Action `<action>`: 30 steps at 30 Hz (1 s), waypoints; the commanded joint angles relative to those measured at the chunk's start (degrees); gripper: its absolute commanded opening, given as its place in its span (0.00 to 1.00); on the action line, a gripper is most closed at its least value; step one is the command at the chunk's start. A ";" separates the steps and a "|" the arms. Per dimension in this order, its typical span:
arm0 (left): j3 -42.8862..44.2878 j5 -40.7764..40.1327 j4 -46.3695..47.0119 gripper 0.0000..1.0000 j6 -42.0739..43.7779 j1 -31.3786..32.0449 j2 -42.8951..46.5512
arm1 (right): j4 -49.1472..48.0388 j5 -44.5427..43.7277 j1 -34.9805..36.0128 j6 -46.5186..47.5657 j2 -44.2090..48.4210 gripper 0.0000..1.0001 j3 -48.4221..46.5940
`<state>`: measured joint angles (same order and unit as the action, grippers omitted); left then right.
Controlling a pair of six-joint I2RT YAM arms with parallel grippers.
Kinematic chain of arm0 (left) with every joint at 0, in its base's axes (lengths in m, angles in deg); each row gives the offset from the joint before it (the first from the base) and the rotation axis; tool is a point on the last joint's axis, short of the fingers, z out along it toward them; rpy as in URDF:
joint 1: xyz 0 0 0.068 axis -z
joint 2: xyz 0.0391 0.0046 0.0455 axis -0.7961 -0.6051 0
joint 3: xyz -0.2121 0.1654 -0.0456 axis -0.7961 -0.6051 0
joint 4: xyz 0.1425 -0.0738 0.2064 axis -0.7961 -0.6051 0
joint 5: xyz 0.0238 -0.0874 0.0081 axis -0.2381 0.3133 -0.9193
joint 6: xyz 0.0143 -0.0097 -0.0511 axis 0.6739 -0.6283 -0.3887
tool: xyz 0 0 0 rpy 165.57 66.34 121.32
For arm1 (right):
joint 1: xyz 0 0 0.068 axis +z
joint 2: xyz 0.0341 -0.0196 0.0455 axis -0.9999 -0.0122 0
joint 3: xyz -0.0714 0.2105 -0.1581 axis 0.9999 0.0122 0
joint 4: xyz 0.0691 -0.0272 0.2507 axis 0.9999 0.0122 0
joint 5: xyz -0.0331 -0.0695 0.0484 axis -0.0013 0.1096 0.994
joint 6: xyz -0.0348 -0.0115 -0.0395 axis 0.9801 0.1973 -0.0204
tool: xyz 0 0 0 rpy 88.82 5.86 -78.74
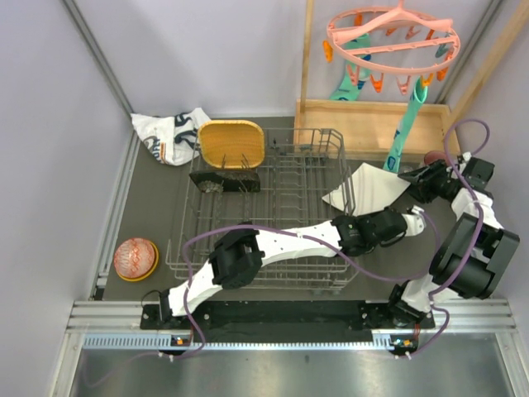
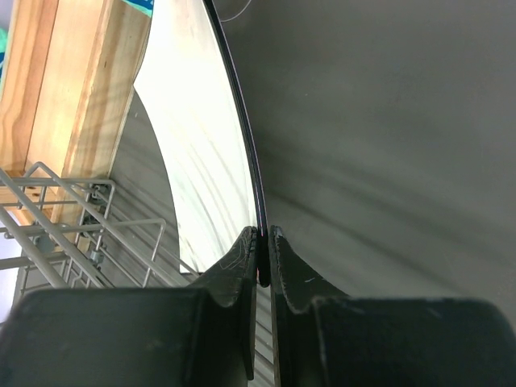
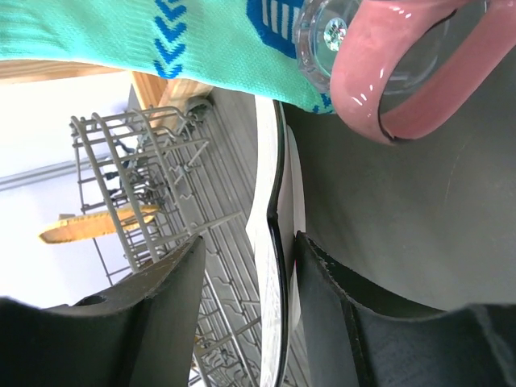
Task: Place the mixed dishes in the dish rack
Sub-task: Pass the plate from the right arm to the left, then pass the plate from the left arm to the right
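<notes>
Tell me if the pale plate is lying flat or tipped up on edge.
Neither, it's held at a tilt: the left fingers pinch the pale plate by its rim, and both wrist views show it beside the dish rack.

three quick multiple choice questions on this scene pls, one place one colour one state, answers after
1. Where is the yellow plate?
A. on the table
B. in the far left corner of the dish rack
C. in the wooden tray

2. What colour is the peg hanger?
A. pink
B. grey
C. yellow

3. What is the left hand doing?
A. gaping wide open
B. shut on the rim of the pale plate
C. hidden from every view

Answers:
1 B, the top view shows it among the rack's far left wires.
2 A, its ring is pink.
3 B, the left wrist view shows both fingers pinching the plate's edge.
</notes>
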<state>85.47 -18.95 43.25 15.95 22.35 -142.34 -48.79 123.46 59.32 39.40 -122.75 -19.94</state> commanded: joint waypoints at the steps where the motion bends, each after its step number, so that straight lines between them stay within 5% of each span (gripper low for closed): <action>1: 3.02 0.96 0.78 0.00 -0.42 -0.32 -0.05 | -0.97 1.50 1.85 0.58 -1.58 0.48 -2.47; 26: 3.02 -0.88 0.34 0.00 0.63 0.04 1.53 | 5.54 -0.96 5.63 5.76 -10.11 0.41 -7.21; 30: 3.11 -0.97 0.43 0.00 0.64 0.04 1.70 | 5.98 -0.96 5.89 6.37 -10.46 0.28 -6.95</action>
<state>85.79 -18.71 41.83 15.82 22.41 -142.36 -44.62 120.88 63.45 44.58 -132.50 -25.19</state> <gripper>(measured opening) 0.112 0.342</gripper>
